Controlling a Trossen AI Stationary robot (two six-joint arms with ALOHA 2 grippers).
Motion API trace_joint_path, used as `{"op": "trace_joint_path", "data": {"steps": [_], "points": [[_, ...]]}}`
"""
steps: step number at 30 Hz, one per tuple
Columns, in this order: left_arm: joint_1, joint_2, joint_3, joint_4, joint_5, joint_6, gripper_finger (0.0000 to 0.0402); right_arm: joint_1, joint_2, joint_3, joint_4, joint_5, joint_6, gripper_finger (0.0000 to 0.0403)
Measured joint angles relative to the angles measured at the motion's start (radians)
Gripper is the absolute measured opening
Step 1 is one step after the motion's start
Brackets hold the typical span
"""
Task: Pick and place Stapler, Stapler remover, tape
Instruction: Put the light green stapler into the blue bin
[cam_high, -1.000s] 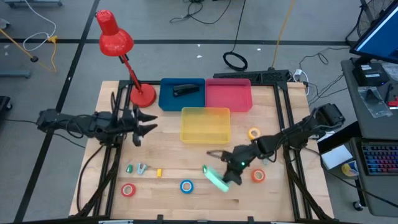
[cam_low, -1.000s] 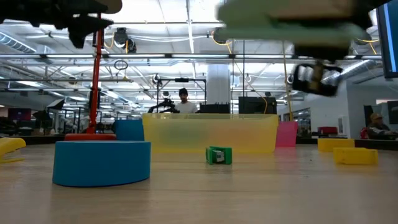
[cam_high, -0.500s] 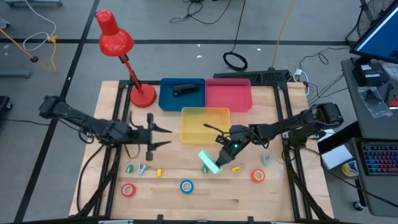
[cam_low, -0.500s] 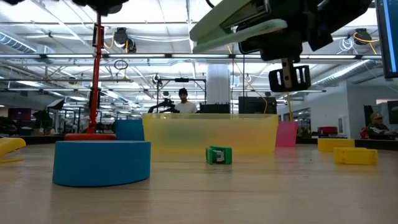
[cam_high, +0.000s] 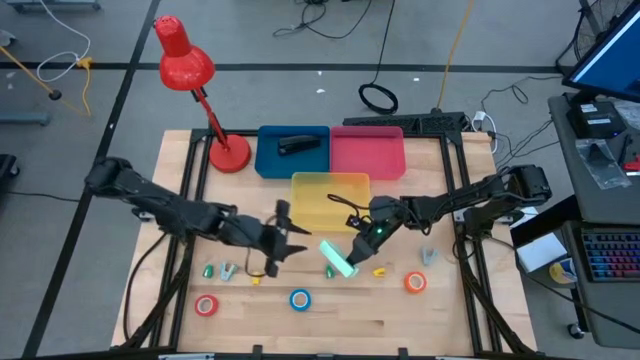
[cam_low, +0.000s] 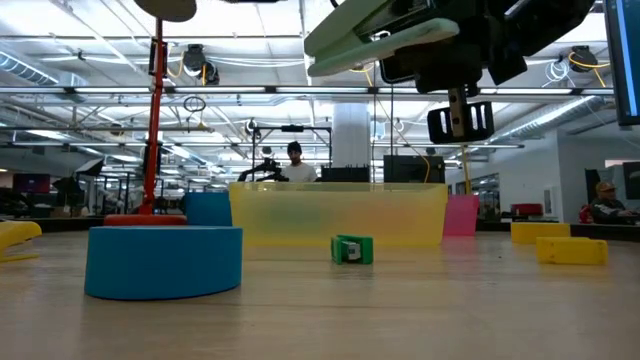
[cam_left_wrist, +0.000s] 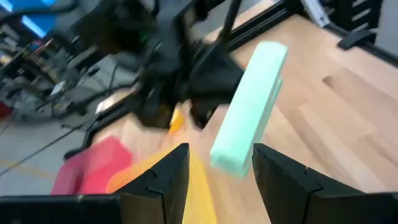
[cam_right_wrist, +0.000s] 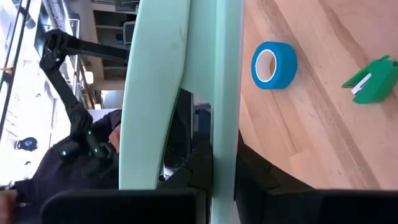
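While the right gripper (cam_high: 352, 252) holds the mint stapler (cam_high: 338, 258) aloft, fingers clamped on it, just off the near edge of the yellow bin (cam_high: 330, 200) at mid-bench, the left gripper (cam_high: 290, 240) faces it with fingers parted and empty. The step looks like a handover or carry. Next, the stapler must reach the blue bin (cam_high: 270, 160) at the far edge, which already holds 1 black stapler (cam_high: 296, 146).

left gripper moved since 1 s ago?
Yes. In the high view the left gripper has swung from beside the red lamp base toward the table's middle, now near the yellow bin and the mint stapler.
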Motion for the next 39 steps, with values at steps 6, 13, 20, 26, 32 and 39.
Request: {"op": "trace_joint_path", "data": {"steps": [6, 13, 20, 26, 32, 39], "points": [[0.000, 0.127, 0.125, -0.067, 0.023, 0.057, 0.0175, -0.001, 0.000, 0.000, 0.001, 0.000, 0.000, 0.0027], [0.000, 0.266, 0.308, -0.235, 0.010, 0.109, 0.0175, -0.001, 0.000, 0.000, -0.016, -0.001, 0.000, 0.0027], [0.008, 0.368, 0.440, -0.381, -0.022, 0.130, 0.0175, -0.001, 0.000, -0.001, -0.032, -0.001, -0.002, 0.0027], [0.025, 0.418, 0.487, -0.447, -0.007, 0.132, 0.0175, -0.001, 0.000, -0.001, -0.039, 0.001, -0.008, 0.0027], [0.042, 0.443, 0.494, -0.468, -0.003, 0.127, 0.0175, -0.001, 0.000, -0.001, -0.042, 0.003, -0.009, 0.0027], [0.055, 0.448, 0.494, -0.494, 0.010, 0.111, 0.0140, -0.003, 0.000, -0.001, -0.047, 0.009, -0.013, 0.0027]]}}
